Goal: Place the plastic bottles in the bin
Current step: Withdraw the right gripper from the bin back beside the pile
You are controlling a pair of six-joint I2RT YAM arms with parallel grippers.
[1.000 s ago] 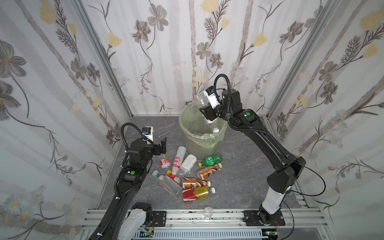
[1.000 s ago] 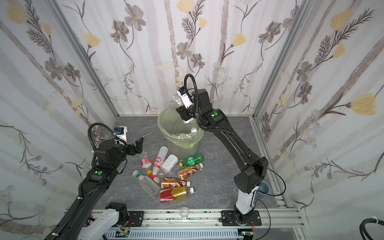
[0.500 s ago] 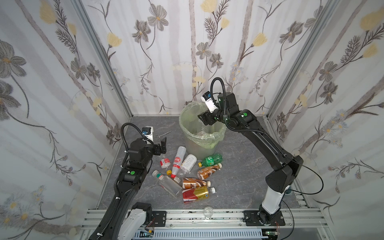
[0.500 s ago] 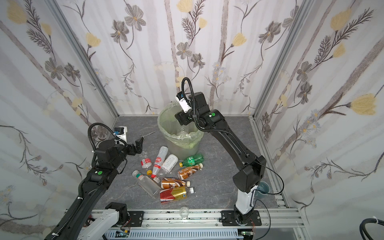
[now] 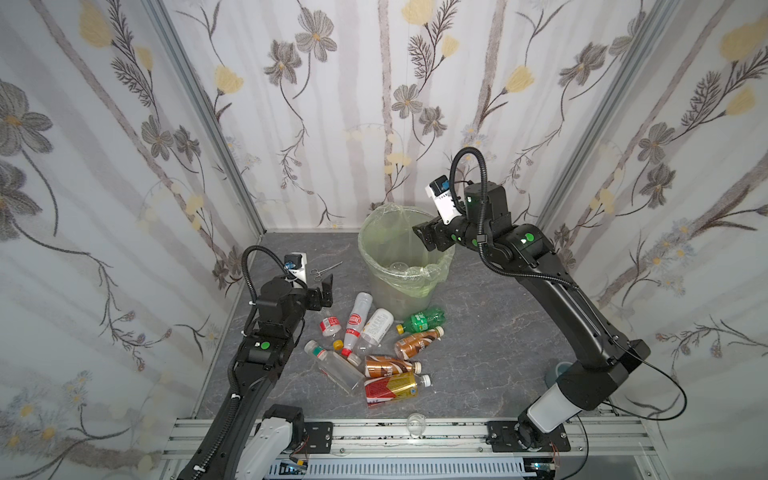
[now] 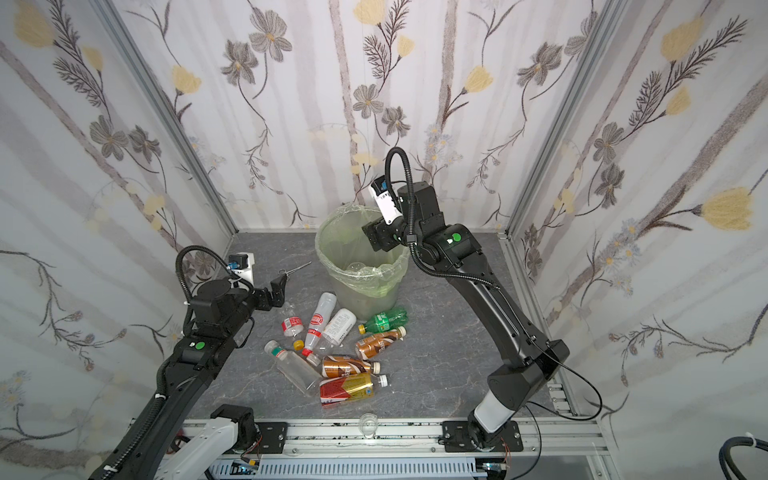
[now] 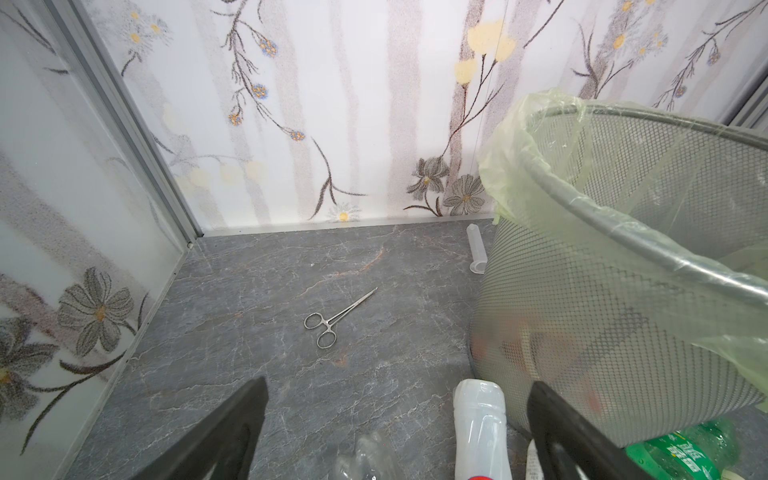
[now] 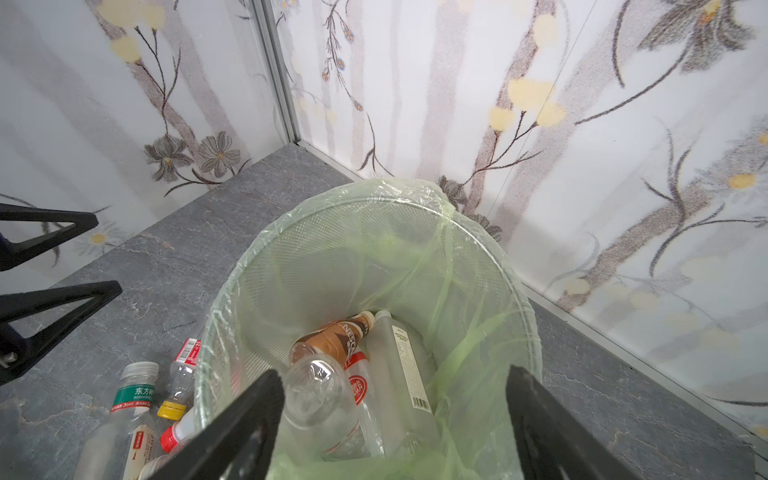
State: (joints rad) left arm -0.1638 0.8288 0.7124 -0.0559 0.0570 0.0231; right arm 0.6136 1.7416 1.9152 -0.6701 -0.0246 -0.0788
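The bin (image 5: 399, 293) (image 6: 365, 293), grey-green mesh with a light green bag, stands at the back of the floor. My right gripper (image 5: 419, 235) (image 8: 392, 374) hangs open over its rim, holding nothing. Below it, inside the bin (image 8: 332, 257), lie a clear bottle (image 8: 320, 399), a brown coffee bottle (image 8: 336, 336) and two other clear ones. Several plastic bottles (image 5: 376, 345) (image 6: 332, 345) lie in a heap in front of the bin. My left gripper (image 5: 326, 286) (image 7: 399, 382) is open just left of the heap, above a clear bottle (image 7: 480, 424) with a red label.
Metal forceps (image 5: 326, 268) (image 7: 332, 320) lie on the floor left of the bin. A clear tube (image 7: 476, 249) lies behind the bin. A small glass cup (image 5: 415, 422) sits on the front rail, and a grey-blue cup (image 5: 555, 372) by the right arm's base. Walls close three sides.
My right gripper held a clear bottle above the bin, then opened; the bottle now lies inside the bin. The left arm has not moved.
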